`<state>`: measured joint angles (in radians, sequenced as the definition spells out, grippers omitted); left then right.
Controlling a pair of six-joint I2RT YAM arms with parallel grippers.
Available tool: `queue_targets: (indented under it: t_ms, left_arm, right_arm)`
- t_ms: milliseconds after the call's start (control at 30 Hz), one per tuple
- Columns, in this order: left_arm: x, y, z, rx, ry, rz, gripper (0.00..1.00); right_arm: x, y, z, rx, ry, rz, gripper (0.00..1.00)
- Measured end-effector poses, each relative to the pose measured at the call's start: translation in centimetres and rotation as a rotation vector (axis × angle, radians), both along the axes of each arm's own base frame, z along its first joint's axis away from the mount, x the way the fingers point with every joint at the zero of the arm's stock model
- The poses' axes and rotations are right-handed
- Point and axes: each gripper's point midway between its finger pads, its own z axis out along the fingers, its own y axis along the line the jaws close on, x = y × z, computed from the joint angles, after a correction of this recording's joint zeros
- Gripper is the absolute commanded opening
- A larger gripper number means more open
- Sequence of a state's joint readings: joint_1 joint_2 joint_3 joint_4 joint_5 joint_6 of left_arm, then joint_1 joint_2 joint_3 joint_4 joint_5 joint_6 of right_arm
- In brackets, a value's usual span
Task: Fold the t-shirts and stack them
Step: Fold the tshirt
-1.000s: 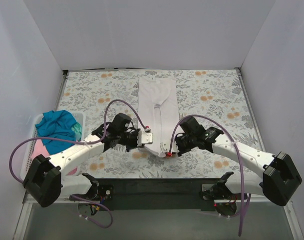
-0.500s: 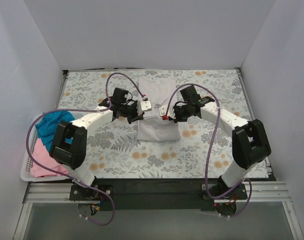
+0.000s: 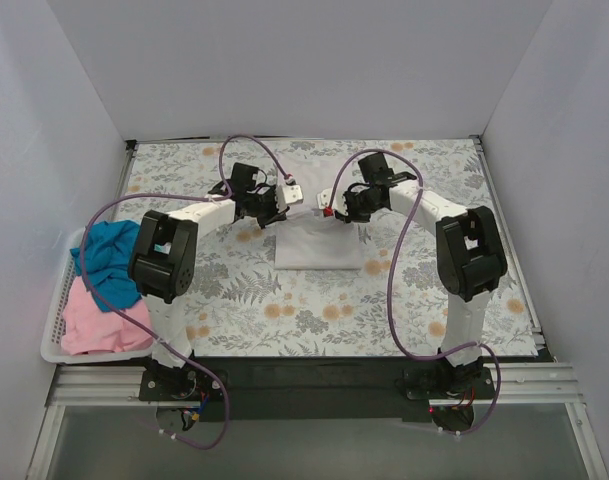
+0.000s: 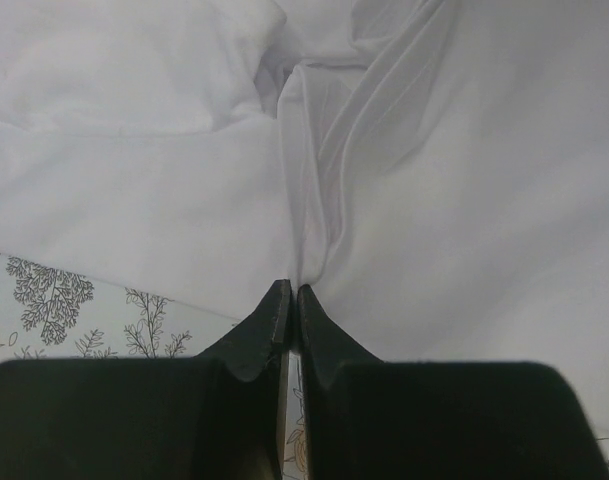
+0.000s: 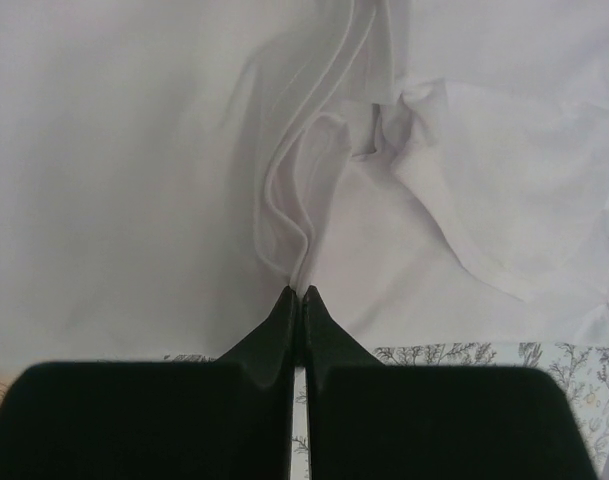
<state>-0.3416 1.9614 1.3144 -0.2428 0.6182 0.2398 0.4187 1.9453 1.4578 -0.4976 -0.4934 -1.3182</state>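
Observation:
The white t-shirt lies folded in half near the table's middle back. My left gripper is shut on its far left edge, and my right gripper is shut on its far right edge. In the left wrist view the jaws pinch a gathered fold of the white cloth. In the right wrist view the jaws pinch a rippled hem of the white cloth. A teal-blue t-shirt and a pink t-shirt lie bunched at the left.
The white slotted basket at the left table edge holds the teal and pink shirts. The floral table cover spans the table. White walls enclose the back and sides. Purple cables loop over both arms.
Both grippers carried the shirt's near end from the front of the table toward the back, folding the shirt over itself. Both arms are now stretched far out.

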Motion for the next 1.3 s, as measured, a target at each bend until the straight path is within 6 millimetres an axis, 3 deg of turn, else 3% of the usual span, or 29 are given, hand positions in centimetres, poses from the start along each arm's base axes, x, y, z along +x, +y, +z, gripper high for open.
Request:
queue_targets:
  t_ms: [300, 400, 433, 567, 700, 733, 767, 867, 1000, 1100, 1167, 1233, 1300]
  left_arm:
    - [1.2, 0.3, -1.7, 0.017, -0.011, 0.012, 0.0]
    - [1.5, 0.4, -2.0, 0.024, -0.011, 0.023, 0.15]
    - [1.6, 0.5, -2.0, 0.025, -0.009, 0.031, 0.24]
    - [3.4, 0.9, -0.3, -0.005, 0.01, 0.129, 0.41]
    - [5.8, 2.3, 3.8, -0.12, 0.074, 0.293, 0.52]
    - [5.7, 2.8, 4.8, -0.152, 0.108, 0.333, 0.61]
    - [5.1, 3.4, 5.6, -0.181, 0.15, 0.367, 0.68]
    - [2.1, 4.0, 8.1, -0.293, 0.304, 0.449, 0.7]
    - [-4.7, 1.2, 10.4, -0.42, 0.562, 0.437, 0.67]
    - [-9.2, -1.7, 9.7, -0.449, 0.754, 0.407, 0.61]
    - [-12.1, -2.9, 7.9, -0.431, 0.892, 0.413, 0.54]
    - [-14.2, -3.1, 5.9, -0.406, 1.018, 0.446, 0.47]
    - [-15.0, -3.0, 4.5, -0.396, 1.107, 0.493, 0.43]
  right_arm:
    - [1.2, -0.4, -3.4, -0.041, 0.039, -0.003, 0.03]
    - [1.7, -0.4, -3.7, -0.049, 0.04, -0.016, 0.27]
    - [1.8, -0.4, -3.7, -0.053, 0.041, -0.026, 0.45]
    - [3.1, -0.4, -2.2, -0.048, 0.023, -0.085, 0.68]
    - [4.2, -0.5, 1.1, 0.004, 0.011, -0.181, 0.83]
    - [4.2, -0.7, 2.2, 0.025, 0.02, -0.218, 0.93]
    - [4.0, -0.8, 3.4, 0.049, 0.034, -0.257, 0.96]
    - [2.5, -0.8, 7.0, 0.143, 0.112, -0.356, 0.98]
    - [-1.2, 0.6, 9.8, 0.283, 0.327, -0.43, 0.98]
    - [-4.9, 1.7, 8.5, 0.315, 0.535, -0.448, 0.94]
    - [-7.4, 2.0, 6.2, 0.286, 0.662, -0.465, 0.83]
    - [-9.7, 1.9, 3.8, 0.243, 0.767, -0.49, 0.72]
    - [-11.4, 1.7, 1.8, 0.2, 0.842, -0.515, 0.66]
